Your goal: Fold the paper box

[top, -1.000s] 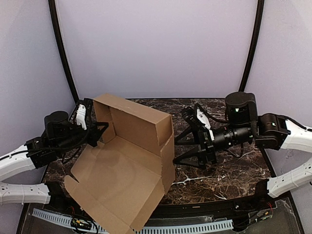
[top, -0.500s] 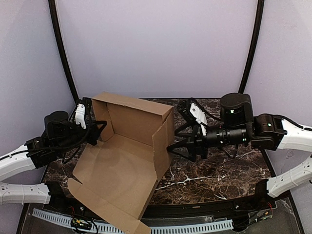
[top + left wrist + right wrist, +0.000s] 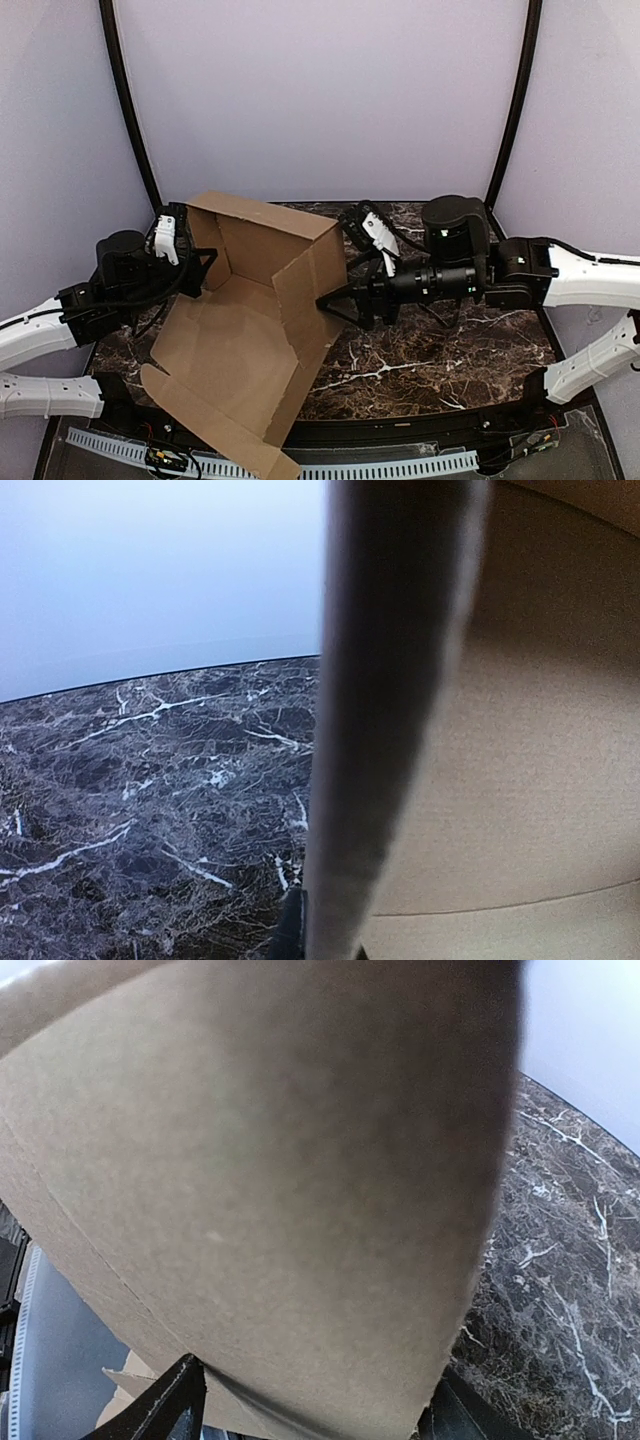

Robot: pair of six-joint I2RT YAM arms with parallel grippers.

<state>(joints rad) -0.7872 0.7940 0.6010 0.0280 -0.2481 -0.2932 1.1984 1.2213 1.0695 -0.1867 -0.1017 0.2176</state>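
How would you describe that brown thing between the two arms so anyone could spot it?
Start at the dark marble table; above its left half is held the paper box, a large half-folded sheet with raised back and side walls. It is the only plain brown thing there, pinched at its left wall by the left gripper and pushed at its right wall by the open right gripper.
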